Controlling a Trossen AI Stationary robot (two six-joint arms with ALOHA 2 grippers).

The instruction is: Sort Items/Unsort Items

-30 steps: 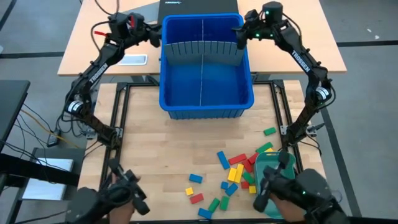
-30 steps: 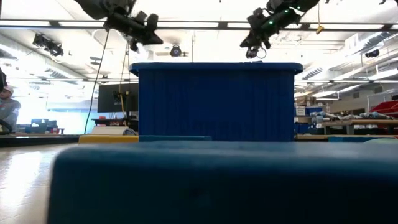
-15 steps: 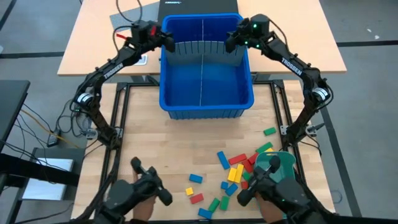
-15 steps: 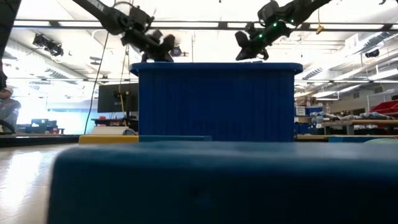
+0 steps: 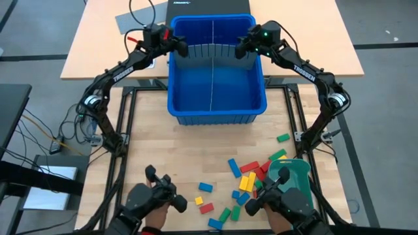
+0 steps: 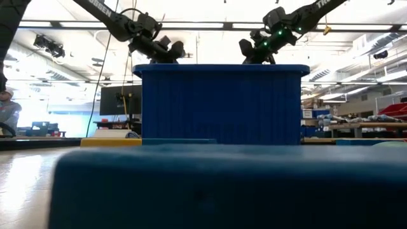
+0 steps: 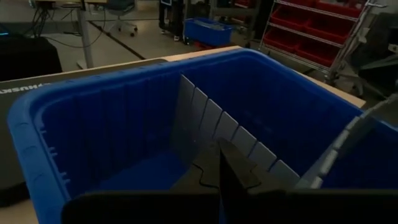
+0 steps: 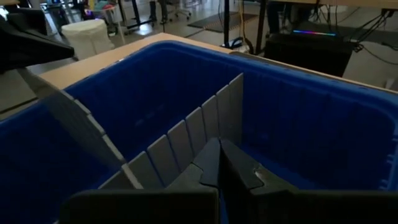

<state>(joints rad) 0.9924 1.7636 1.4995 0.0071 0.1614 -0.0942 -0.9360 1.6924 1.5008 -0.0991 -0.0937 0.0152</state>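
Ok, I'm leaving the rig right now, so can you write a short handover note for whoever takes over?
Left gripper: shut on the grey divider sheet, at its left end, over the blue bin.
Right gripper: shut on the sheet's right end.
Blocks: loose on the table in front of the bin, beside the teal tray.
Done: both arms grip the cross divider.
Left: no blocks visible in the bin; all sorting remains.

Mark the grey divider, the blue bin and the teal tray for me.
grey divider (image 5: pixel 212 50), high view, middle of its top edge.
blue bin (image 5: pixel 217 118), high view, near rim.
teal tray (image 5: pixel 298 171), high view, bare part of its far end.
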